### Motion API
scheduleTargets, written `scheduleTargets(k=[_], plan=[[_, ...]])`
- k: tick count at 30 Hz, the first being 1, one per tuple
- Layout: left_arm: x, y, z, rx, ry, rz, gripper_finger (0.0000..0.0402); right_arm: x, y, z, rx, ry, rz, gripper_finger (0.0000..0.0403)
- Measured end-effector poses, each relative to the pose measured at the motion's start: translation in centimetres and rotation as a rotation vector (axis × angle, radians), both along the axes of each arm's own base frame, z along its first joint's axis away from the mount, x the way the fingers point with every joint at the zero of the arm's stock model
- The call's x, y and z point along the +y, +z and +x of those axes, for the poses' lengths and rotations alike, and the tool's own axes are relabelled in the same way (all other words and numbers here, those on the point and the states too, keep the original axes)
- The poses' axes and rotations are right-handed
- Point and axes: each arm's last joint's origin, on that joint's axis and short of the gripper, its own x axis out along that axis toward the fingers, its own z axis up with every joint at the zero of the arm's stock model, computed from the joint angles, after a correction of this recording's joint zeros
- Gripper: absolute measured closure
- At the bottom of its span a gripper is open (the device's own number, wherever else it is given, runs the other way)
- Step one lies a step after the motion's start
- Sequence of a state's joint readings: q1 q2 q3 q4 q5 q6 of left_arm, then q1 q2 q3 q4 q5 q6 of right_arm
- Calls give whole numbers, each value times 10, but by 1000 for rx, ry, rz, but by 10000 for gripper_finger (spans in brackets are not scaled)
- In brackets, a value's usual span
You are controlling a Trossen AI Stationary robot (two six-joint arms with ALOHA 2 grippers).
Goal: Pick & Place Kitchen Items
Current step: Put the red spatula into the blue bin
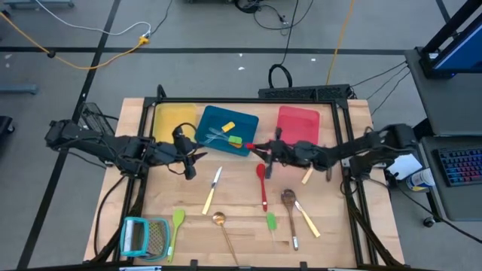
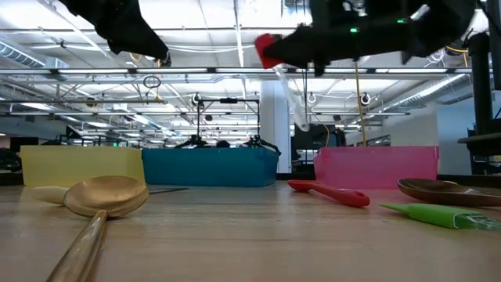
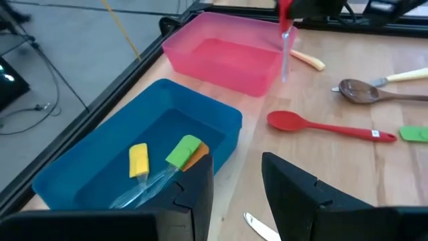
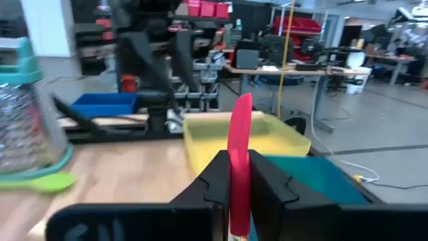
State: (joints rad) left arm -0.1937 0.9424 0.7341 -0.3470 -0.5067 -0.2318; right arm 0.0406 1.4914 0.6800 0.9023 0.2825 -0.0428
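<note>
- Front of the table: brass spoon (image 1: 219, 220), green spatulas (image 1: 178, 219), teal-framed grater (image 1: 144, 236).
- Mid-table: right gripper (image 1: 263, 150) clamped on a red-tipped spatula (image 4: 239, 144), held up in the air.
- Left gripper (image 1: 194, 156) hangs partly open, nothing in it.
- Back row: blue tray (image 1: 228, 120) already holds yellow and green tools (image 3: 165, 161).

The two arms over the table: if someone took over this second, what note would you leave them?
Left gripper: open, holding nothing, hovering beside the blue tray.
Right gripper: shut on a red-tipped spatula, raised between the blue tray and the red tray.
Done: a yellow tool, a green tool and an orange one lie in the blue tray.
Left: the held spatula, plus the red spoon, brass spoon, wooden spoon, green spatula and cream-handled knife, among others on the table.
</note>
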Motion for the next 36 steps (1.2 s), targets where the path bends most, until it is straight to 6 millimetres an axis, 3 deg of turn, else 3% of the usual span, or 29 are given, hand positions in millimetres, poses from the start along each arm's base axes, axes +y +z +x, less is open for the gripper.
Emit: scheduleTargets(k=[8, 16, 28, 36], plan=[[-4, 0, -1, -5, 13, 9, 268, -28, 10, 60, 70, 13, -80, 375], [-3, 2, -2, -27, 95, 61, 268, -67, -3, 95, 85, -82, -93, 375], [-1, 1, -2, -10, 110, 109, 268, -111, -52, 102, 196, -184, 5, 375], [6, 1, -1, 0, 137, 126, 268, -122, -65, 95, 338, -210, 34, 373]])
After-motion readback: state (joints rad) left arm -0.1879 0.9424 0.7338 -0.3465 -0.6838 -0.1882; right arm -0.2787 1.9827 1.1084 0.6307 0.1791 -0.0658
